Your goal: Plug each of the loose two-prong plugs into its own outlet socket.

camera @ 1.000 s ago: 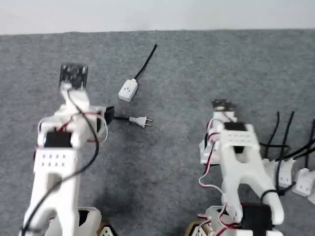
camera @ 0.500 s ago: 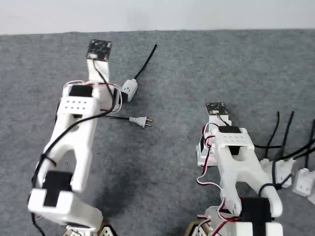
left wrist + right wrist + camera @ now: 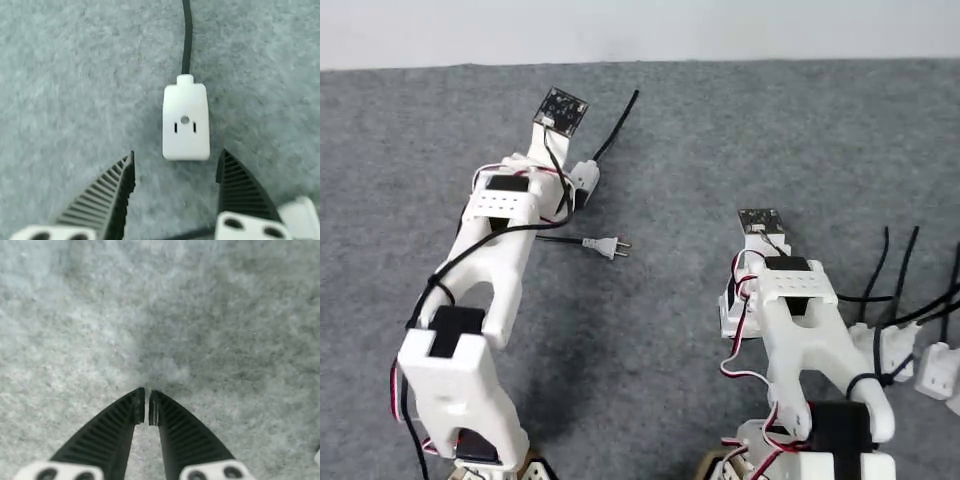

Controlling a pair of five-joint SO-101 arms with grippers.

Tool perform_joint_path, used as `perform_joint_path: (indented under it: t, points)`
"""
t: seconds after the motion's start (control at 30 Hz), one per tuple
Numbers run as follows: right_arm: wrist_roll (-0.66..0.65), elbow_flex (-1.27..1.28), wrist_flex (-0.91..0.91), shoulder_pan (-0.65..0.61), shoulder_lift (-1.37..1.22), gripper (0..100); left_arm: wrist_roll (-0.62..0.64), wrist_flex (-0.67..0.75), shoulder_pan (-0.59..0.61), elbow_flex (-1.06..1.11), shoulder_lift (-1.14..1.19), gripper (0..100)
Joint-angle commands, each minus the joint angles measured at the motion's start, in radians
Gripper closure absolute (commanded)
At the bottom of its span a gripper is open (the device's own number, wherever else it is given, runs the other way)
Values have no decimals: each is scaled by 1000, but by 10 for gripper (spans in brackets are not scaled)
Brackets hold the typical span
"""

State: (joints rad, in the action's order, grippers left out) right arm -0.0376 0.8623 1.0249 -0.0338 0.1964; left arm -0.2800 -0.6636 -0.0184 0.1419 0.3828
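Note:
A white outlet socket (image 3: 186, 122) with a black cord (image 3: 187, 35) lies flat on the grey carpet. My left gripper (image 3: 177, 154) is open just above its near end, one finger (image 3: 117, 192) to each side and not touching it. From above, the left arm (image 3: 505, 215) stretches over the socket (image 3: 584, 178). A loose two-prong plug (image 3: 611, 246) on a thin black cable lies just beside that arm. My right gripper (image 3: 146, 396) is shut with nothing in it, pointing down at bare carpet under the right arm (image 3: 790, 300).
Several white sockets (image 3: 898, 350) with black cables (image 3: 880, 270) are bunched at the right edge beside the right arm's base. Open carpet lies between the two arms and toward the back edge of the mat.
The left arm has swung from the left side forward and rightward until its gripper is over the white socket. The right arm shifted slightly and then kept still.

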Motion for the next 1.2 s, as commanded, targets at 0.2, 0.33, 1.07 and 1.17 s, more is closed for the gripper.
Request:
perform_joint_path:
  t: [0.2,0.33,1.07,1.17]
  points:
    - [-18,-9,-44,-19,-4,989,-15,226,-31,-53,123,748]
    - [-18,-8,-39,-19,-4,989,-97,282,-34,-53,160,750]
    - [-12,-6,-35,-13,-2,990,-103,308,-25,-216,408,990]
    - [-12,-6,-44,-13,-1,990,-92,209,-23,-208,328,988]
